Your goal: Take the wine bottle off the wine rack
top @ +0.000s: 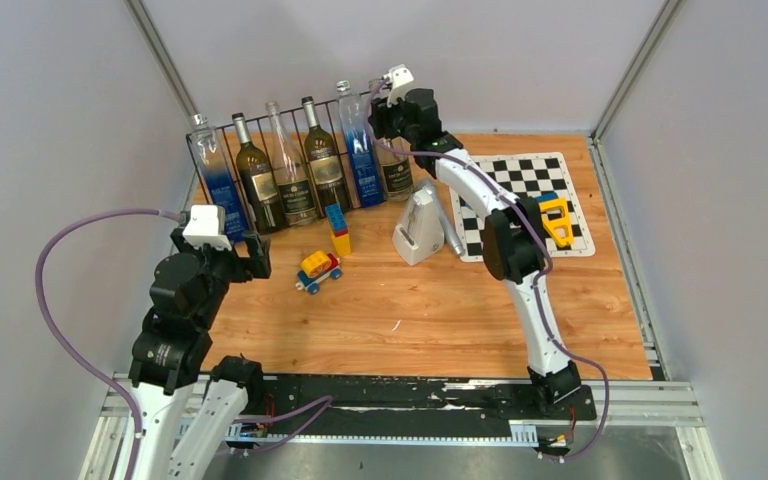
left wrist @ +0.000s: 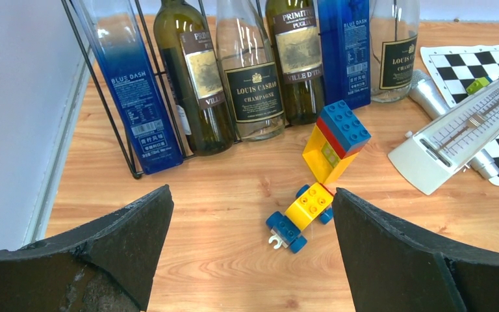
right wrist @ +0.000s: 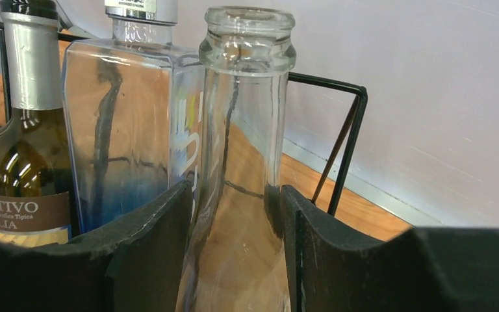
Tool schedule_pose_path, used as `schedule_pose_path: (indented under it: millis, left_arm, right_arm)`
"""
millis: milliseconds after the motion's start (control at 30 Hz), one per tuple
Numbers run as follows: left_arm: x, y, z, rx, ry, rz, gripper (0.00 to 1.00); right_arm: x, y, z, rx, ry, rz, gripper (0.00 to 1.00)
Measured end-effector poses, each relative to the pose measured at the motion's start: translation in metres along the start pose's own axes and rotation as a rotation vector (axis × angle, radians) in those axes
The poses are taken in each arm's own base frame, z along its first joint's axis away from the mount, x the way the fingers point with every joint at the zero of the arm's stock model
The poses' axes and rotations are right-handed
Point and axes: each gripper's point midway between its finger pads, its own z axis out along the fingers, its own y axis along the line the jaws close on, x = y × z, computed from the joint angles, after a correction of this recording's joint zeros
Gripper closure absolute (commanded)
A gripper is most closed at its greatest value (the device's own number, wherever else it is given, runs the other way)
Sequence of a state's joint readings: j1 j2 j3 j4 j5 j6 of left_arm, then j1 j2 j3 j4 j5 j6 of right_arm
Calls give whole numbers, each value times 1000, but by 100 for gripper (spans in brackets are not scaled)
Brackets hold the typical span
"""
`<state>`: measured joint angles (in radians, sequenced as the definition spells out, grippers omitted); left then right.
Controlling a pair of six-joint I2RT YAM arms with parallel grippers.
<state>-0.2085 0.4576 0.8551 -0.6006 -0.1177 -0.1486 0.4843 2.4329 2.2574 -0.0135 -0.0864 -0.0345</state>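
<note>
Left arm [top: 175, 320]: I saw it folded near its base; left gripper [left wrist: 252, 190] pointed forward, jaws spread wide.
Right arm [top: 520, 250]: I saw it stretched far forward; right gripper [right wrist: 237, 195], its fingers [right wrist: 143, 253] pressed against both sides of the wine bottle [right wrist: 247, 97] neck.

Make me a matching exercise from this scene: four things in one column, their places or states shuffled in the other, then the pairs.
1. clear bottle
2. toy car
3. yellow object
4. left gripper

A. on the chessboard mat
B. open, holding nothing
C. between the fingers of the right gripper, in the end slot of the wine rack
D. on the wooden table, in front of the rack

Pairs: 1-C, 2-D, 3-A, 4-B
</note>
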Motion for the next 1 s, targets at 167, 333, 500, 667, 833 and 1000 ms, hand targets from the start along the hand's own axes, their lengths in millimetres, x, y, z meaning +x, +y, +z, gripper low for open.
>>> schedule_pose_path:
  millis: [167, 333, 500, 667, 833, 1000]
  left_arm:
    - [1, 0, 0, 0, 1, 0, 0]
    - [1, 0, 0, 0, -1, 0, 0]
    - [0, 0, 0, 1, -6, 0, 0]
    - [0, 0, 0, 1, -6, 0, 0]
    - [0, 0, 0, 0, -6, 0, 0]
    - [0, 0, 0, 0, -6, 1, 0]
  right_arm:
    - [-4, -1, -14, 10, 32, 0, 100]
    - [-9, 0, -33, 13, 68, 4, 100]
    - [-13, 3, -53, 22, 100, 5, 100]
    - [-15, 5, -69, 38, 119, 0, 100]
    - [-14, 10, -79, 44, 134, -13, 100]
    - [-16, 11, -90, 62, 145, -22, 100]
